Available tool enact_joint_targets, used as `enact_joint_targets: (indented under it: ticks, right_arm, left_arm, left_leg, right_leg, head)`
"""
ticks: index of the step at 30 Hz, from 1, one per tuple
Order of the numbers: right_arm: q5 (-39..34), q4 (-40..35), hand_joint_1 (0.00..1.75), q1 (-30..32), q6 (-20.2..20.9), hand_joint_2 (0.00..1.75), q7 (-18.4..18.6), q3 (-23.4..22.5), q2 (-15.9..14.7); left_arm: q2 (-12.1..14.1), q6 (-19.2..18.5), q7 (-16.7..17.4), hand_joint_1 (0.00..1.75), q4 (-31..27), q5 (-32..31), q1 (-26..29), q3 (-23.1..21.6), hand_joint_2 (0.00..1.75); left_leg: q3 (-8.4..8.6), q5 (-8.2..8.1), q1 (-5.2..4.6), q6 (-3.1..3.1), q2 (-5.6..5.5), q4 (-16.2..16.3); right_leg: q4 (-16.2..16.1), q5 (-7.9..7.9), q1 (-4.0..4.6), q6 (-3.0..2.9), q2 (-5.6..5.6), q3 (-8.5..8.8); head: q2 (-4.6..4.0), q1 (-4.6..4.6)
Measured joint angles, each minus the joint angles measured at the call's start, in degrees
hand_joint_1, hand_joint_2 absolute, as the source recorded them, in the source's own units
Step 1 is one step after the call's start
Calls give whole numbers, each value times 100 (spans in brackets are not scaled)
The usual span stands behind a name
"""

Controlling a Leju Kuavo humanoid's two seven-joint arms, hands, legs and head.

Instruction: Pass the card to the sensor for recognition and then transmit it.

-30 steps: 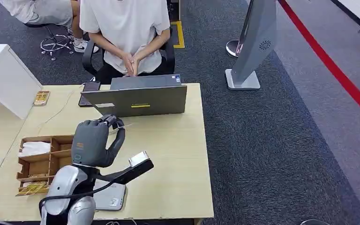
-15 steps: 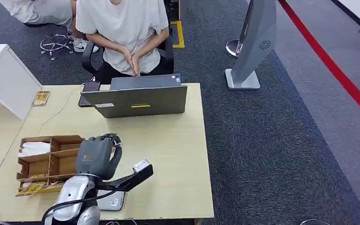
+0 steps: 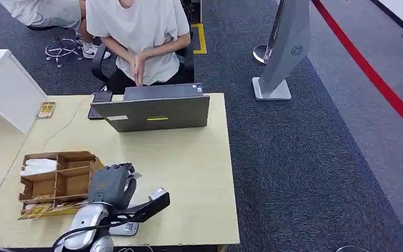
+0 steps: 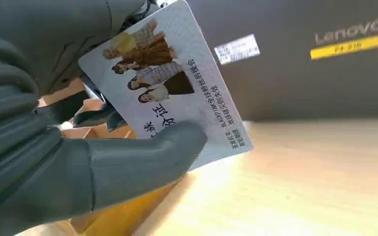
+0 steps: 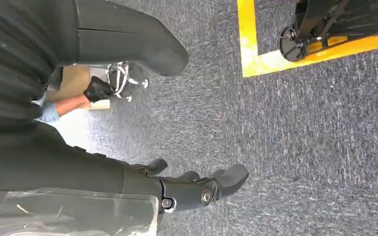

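Note:
My left hand (image 3: 111,185) hangs low over the near part of the wooden table (image 3: 199,157), beside the divided wooden box. It pinches a white card (image 4: 172,83) printed with a group photo and dark text, the thumb (image 4: 142,157) pressed on its face. The card's face turns away from the back of the laptop (image 4: 300,64). A flat pale sensor unit (image 3: 126,228) lies on the table under my left wrist, mostly hidden by the arm. My right hand (image 5: 197,189) hangs over grey carpet, its fingers loosely apart and holding nothing.
A grey laptop (image 3: 155,113) stands open at the table's far side, with a person (image 3: 141,31) seated behind it, palms together. The wooden compartment box (image 3: 57,181) sits at the left, a phone (image 3: 101,100) beside the laptop, and a grey kiosk stand (image 3: 286,52) on the carpet.
My left hand has dropped and drawn back toward the table's near edge with the card, now lower beside the wooden box. The person has shifted their joined hands a little to the left.

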Motion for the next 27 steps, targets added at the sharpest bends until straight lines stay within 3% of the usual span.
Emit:
enact_joint_targets:
  ticks: [16,27]
  right_arm:
    - [-109,-85,0,-2,13,175,129,190,0]
    - [-310,-96,0,-1,-31,175,330,245,0]
  left_arm:
    - [142,-111,293,175,549,0,277,74,175]
    - [265,-147,166,175,181,7,830,74,175]
  left_leg:
    - [0,0,0,0,0,0]
    - [1,-1,0,1,0,-2]
  right_leg:
    - [0,0,0,0,-1,0]
    - [0,-7,0,2,-3,0]
  head:
    - [0,0]
    - [2,0]
